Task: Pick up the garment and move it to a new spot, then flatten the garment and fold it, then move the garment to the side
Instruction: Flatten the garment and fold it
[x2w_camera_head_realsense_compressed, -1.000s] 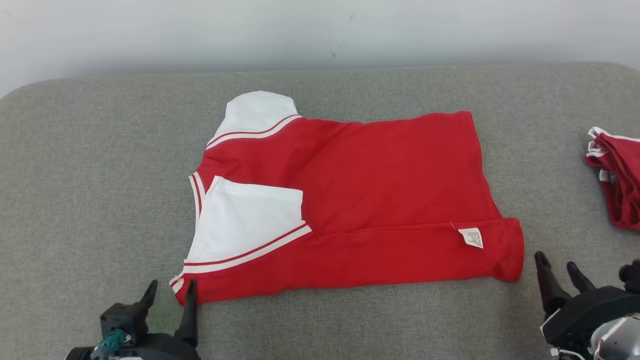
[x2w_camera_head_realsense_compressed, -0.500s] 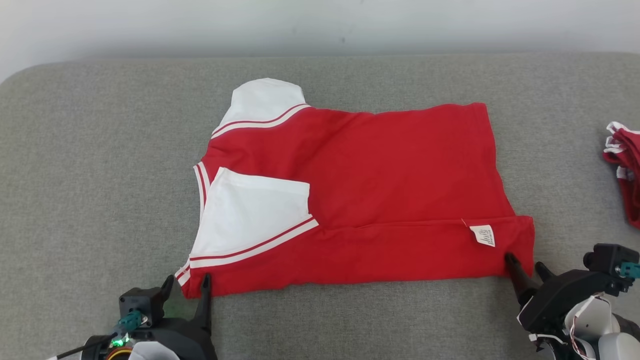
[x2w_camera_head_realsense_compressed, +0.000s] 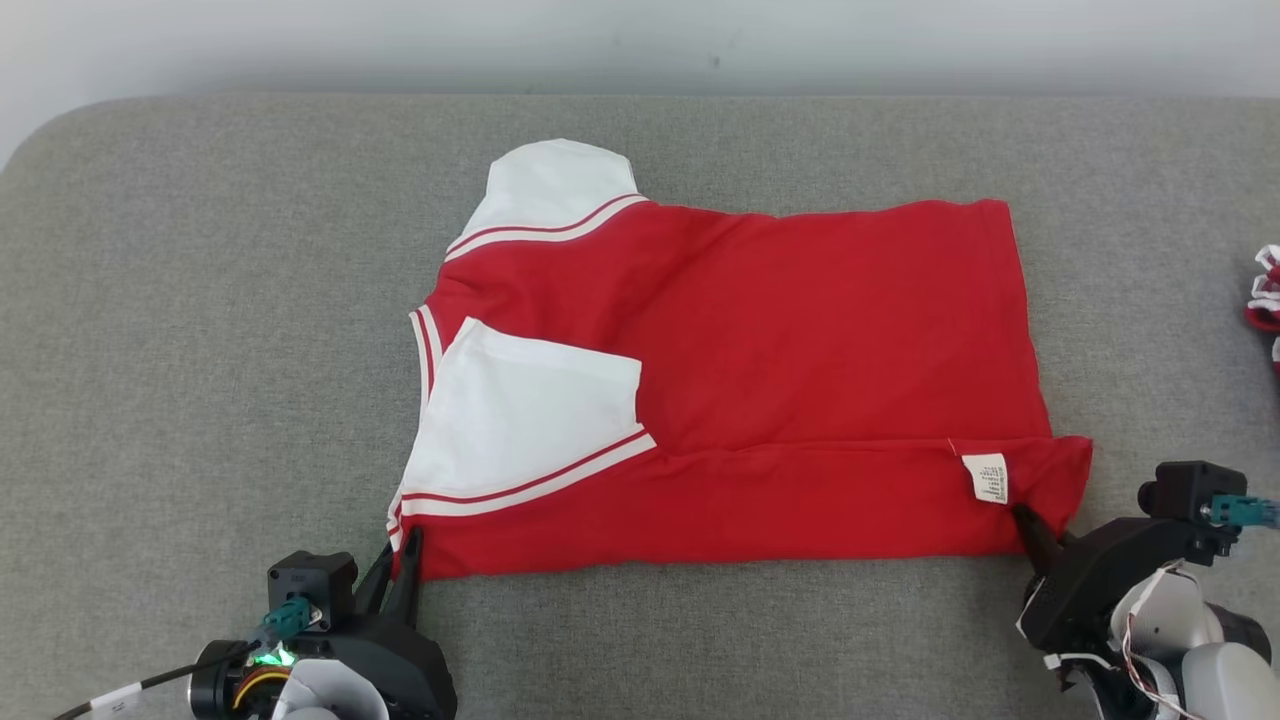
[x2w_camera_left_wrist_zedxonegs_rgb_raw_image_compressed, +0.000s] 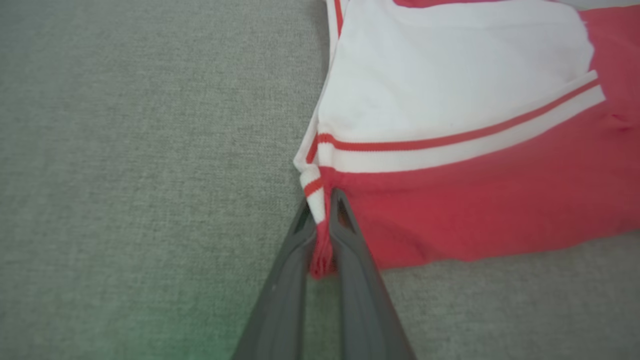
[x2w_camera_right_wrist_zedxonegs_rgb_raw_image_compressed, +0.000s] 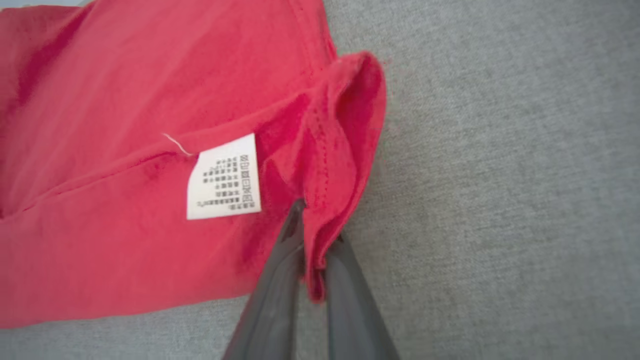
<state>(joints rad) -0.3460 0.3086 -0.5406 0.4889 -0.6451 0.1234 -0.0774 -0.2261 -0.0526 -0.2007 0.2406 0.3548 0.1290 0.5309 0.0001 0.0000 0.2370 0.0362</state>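
Note:
The garment (x2w_camera_head_realsense_compressed: 780, 370) is a red shirt with white, red-striped sleeves, lying partly folded on the grey cushion (x2w_camera_head_realsense_compressed: 200, 300), its near edge turned over and a white care label (x2w_camera_head_realsense_compressed: 986, 477) facing up. My left gripper (x2w_camera_head_realsense_compressed: 402, 555) is shut on the garment's near left corner (x2w_camera_left_wrist_zedxonegs_rgb_raw_image_compressed: 320, 235), where red cloth bunches between the fingers (x2w_camera_left_wrist_zedxonegs_rgb_raw_image_compressed: 295, 280). My right gripper (x2w_camera_head_realsense_compressed: 1035, 530) is shut on the near right corner (x2w_camera_right_wrist_zedxonegs_rgb_raw_image_compressed: 320, 235), the hem pinched and raised between its fingers (x2w_camera_right_wrist_zedxonegs_rgb_raw_image_compressed: 345, 290) next to the care label (x2w_camera_right_wrist_zedxonegs_rgb_raw_image_compressed: 223, 177).
Another red-and-white cloth pile (x2w_camera_head_realsense_compressed: 1265, 300) lies at the right edge of the cushion. A pale wall (x2w_camera_head_realsense_compressed: 640, 40) runs behind the cushion's far edge. Bare grey surface surrounds the shirt on the left and front.
Both grippers moved down to the shirt's near corners and closed on them. The whole picture shifted as the camera moved, sliding the shirt right and the side pile toward the edge.

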